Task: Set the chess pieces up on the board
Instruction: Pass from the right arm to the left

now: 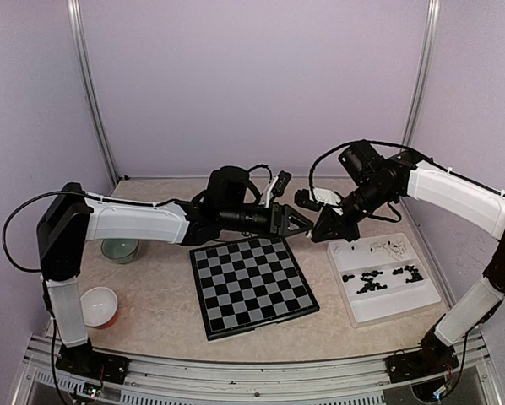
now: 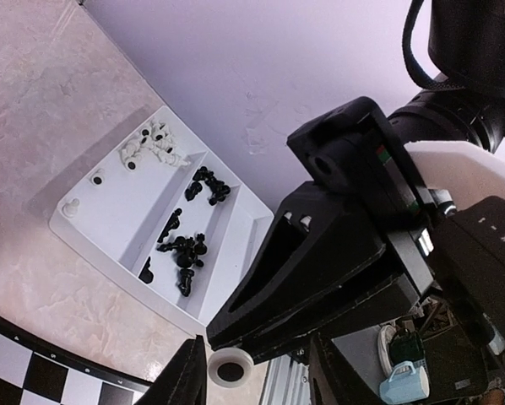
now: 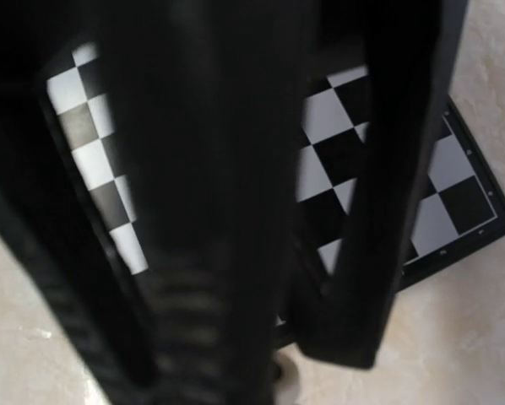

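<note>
Where both arms meet above the far right corner of the chessboard (image 1: pixel 252 287), my right gripper (image 1: pixel 318 234) is closed tight on one cream-white chess piece (image 2: pixel 230 368), whose round base shows in the left wrist view. My left gripper (image 1: pixel 306 225) stands partly open around that piece, one finger just beside it, not clamped. I see no piece standing on the board. The black pieces (image 1: pixel 372 280) and white pieces (image 1: pixel 393 247) lie in the white tray (image 1: pixel 388 310) to its right. I judge the piece light, hard and slick, best pinched low on its stem.
</note>
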Robot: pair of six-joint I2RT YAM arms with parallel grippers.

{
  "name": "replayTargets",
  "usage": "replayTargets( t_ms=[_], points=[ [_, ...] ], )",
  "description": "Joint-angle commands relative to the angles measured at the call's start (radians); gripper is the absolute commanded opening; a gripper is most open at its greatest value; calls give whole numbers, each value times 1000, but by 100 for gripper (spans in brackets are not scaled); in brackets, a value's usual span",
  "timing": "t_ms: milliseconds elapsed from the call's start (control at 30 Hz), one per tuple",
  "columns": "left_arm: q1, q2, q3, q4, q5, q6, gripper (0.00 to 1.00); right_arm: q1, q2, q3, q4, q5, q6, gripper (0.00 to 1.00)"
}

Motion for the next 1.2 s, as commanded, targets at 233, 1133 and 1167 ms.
replayTargets(
  t_ms=[233, 1133, 1167],
  points=[
    [1, 40, -16, 22, 17, -24, 41, 14, 0, 43, -11, -22, 12, 1],
    [60, -48, -168, 450, -38, -143, 11, -388, 26, -44, 406, -783, 643, 50],
    [61, -48, -170, 476, -48, -154, 11, -383, 34, -72, 461, -819, 712, 52]
  ],
)
